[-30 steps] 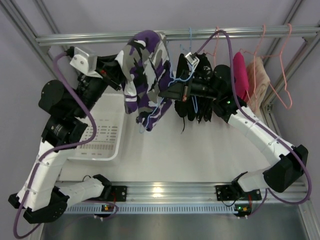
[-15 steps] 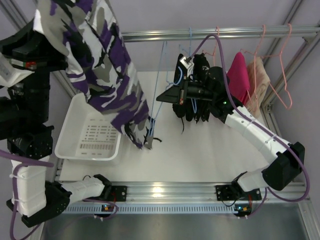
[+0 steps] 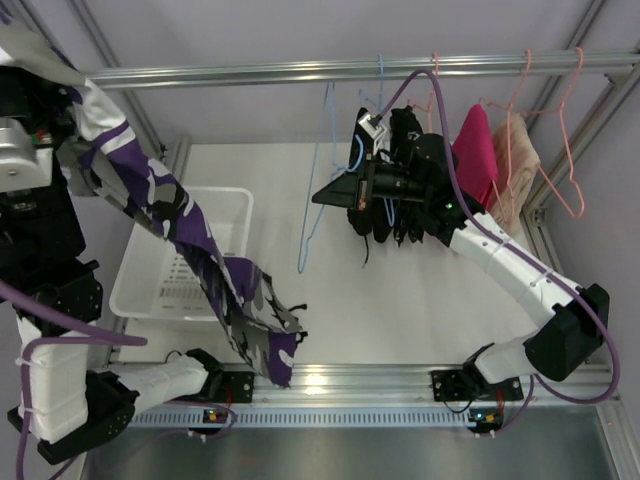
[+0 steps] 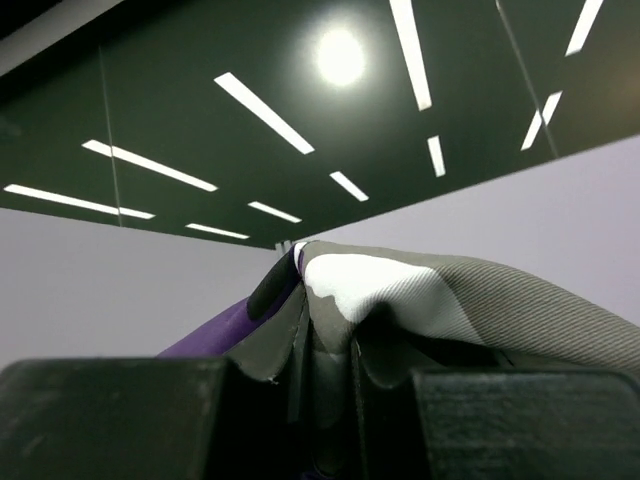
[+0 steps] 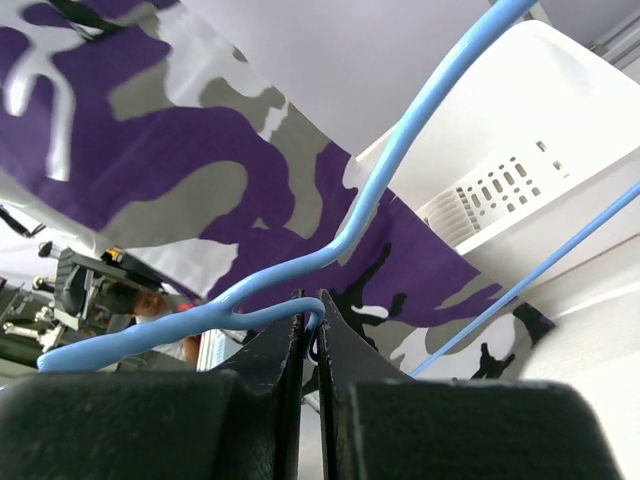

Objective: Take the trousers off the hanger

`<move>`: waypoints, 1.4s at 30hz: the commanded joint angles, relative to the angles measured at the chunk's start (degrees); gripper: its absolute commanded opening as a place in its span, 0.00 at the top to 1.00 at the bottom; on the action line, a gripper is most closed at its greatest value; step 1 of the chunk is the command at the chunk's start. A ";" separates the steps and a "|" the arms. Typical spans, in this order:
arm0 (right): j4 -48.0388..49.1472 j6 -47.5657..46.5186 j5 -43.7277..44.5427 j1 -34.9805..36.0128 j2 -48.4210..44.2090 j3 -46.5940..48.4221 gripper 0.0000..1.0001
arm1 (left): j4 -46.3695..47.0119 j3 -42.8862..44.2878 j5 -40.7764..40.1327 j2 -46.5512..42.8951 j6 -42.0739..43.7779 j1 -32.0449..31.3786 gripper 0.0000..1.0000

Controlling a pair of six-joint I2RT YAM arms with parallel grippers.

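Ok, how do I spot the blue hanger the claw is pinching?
Find the silver rail up top. Just left of the black trousers, a thin wire hanger dangles in the right claw. It's blue and bare; the other bare hangers are pink.

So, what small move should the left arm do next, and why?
Probably lower the left end effector toward the white plastic basket. It is shut on the purple, white and black camouflage trousers, which hang clear of the blue wire hanger pinched by the right end effector, and their tail drapes beyond the basket's near rim.
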 commanded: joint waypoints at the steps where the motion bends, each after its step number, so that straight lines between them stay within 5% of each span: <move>1: 0.03 -1.94 0.22 1.05 -2.04 2.33 1.00 | 8.00 -5.48 1.84 -2.12 11.81 -0.08 1.00; 16: -1.82 -2.47 0.31 0.35 -3.89 4.08 1.00 | 2.03 -31.92 -15.98 -10.48 18.16 0.79 1.00; 33: -6.65 -5.46 -0.30 -4.83 -7.05 9.97 1.00 | -40.31 -52.95 -29.44 -24.28 -17.88 8.17 1.00; 40: -9.11 -5.90 -0.57 -6.94 -8.90 10.41 1.00 | -52.01 -58.23 -24.38 -20.78 -28.07 14.75 1.00; 42: -9.20 -5.90 -0.74 -7.03 -9.60 10.33 1.00 | -52.64 -58.06 -20.25 -19.19 -28.87 19.57 0.91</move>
